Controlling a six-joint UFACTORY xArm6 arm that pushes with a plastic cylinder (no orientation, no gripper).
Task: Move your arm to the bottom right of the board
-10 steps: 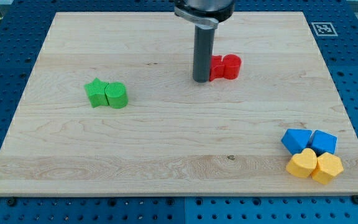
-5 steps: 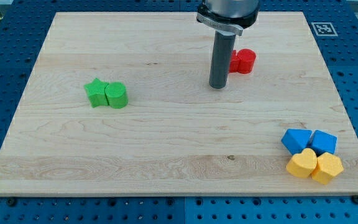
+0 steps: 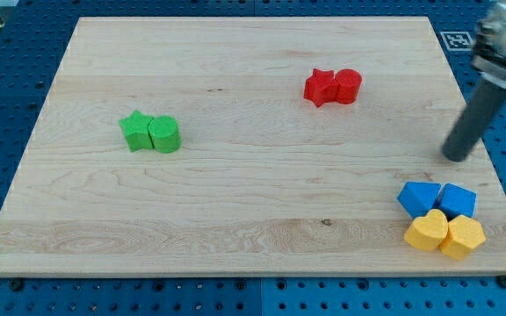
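Observation:
My tip (image 3: 456, 157) moves over the wooden board (image 3: 235, 193) near its right edge, a little above the two blue blocks (image 3: 437, 199) and apart from them. A yellow heart-shaped block and a yellow hexagonal one touch the blue ones from below, near the board's bottom right corner. The rod is blurred from motion.
A red star and a red cylinder (image 3: 333, 87) sit together at the upper middle right. A green star and a green cylinder (image 3: 150, 132) sit together at the left. A fiducial tag (image 3: 457, 39) lies at the top right corner.
My tip has moved fast to the right and down, from beside the red blocks to the board's right edge. The red blocks shifted slightly right earlier; both now show in full.

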